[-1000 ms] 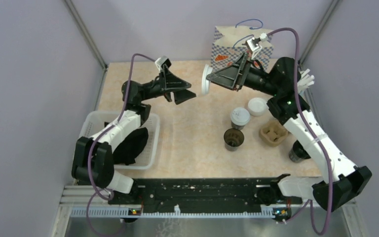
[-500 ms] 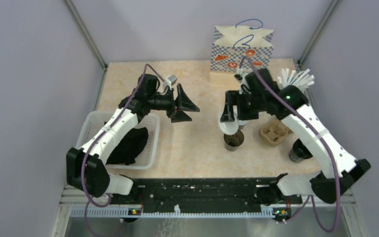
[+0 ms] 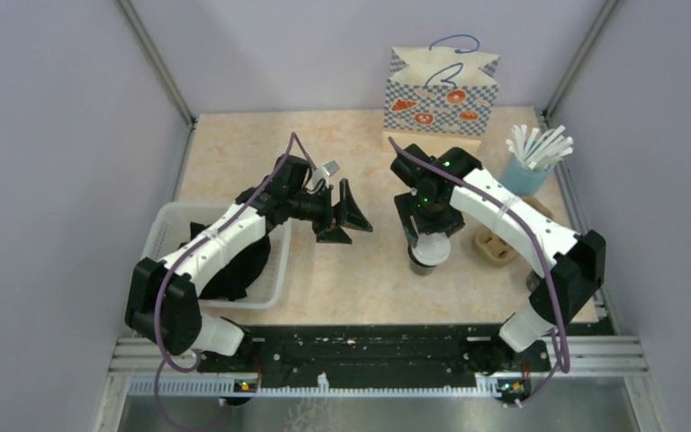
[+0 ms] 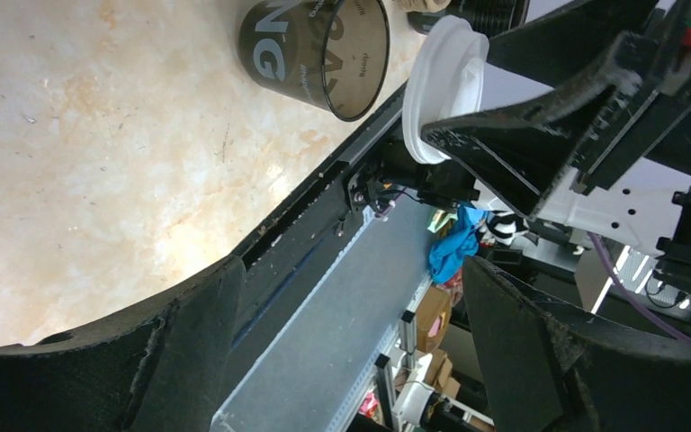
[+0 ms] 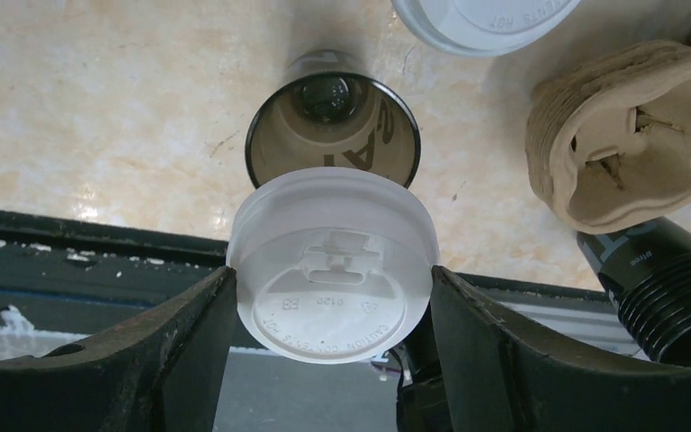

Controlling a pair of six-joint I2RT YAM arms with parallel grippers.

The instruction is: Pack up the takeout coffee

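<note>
My right gripper point(image 3: 427, 236) point(image 5: 333, 301) is shut on a loose flat white round lid point(image 5: 333, 265), held by its edges just above and slightly nearer than the open mouth of the larger black lidless cup point(image 5: 331, 121) point(image 3: 426, 261). The left wrist view also shows this lid point(image 4: 445, 85) and cup point(image 4: 319, 49). My left gripper point(image 3: 346, 213) point(image 4: 351, 342) is open and empty, left of that cup. A round pale lid point(image 5: 484, 16), perhaps a takeout coffee's top, shows at the right wrist view's top edge, its sides unseen. In the top view my right arm hides the coffees.
A brown pulp cup carrier point(image 3: 497, 245) point(image 5: 625, 148) lies right of the cup, with a black ribbed stack point(image 5: 670, 288) near it. A patterned paper bag point(image 3: 441, 90) stands at the back, a blue straw holder point(image 3: 529, 171) at right, a white basket point(image 3: 164, 229) at left.
My right gripper has carried the white lid from near the bag down to just over the black lidless cup. My left gripper has moved mostly down.
</note>
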